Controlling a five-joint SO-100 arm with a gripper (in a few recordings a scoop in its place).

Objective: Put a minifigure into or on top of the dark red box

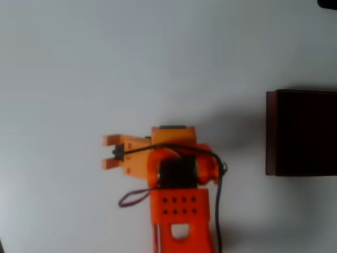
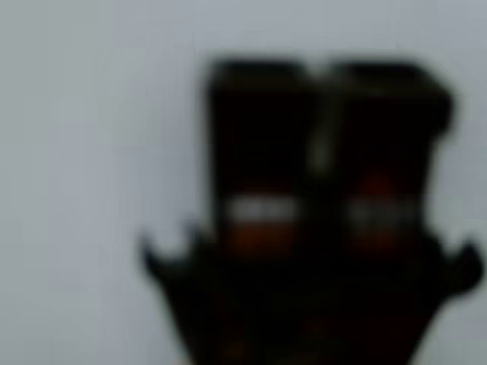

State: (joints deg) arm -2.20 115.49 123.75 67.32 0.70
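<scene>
While the dark red box [image 1: 301, 133] sits at the overhead view's right edge, interior just dark, the orange gripper [image 1: 109, 152] points left, well apart. Between its fingers, the tiny dark minifigure [image 1: 118, 152] is pinched.

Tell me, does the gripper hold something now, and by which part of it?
The gripper holds the minifigure, a tiny dark shape pinched between the two orange fingers. Which part of it is gripped cannot be told.

Dark red box [image 1: 301, 133] cut off right.
</scene>
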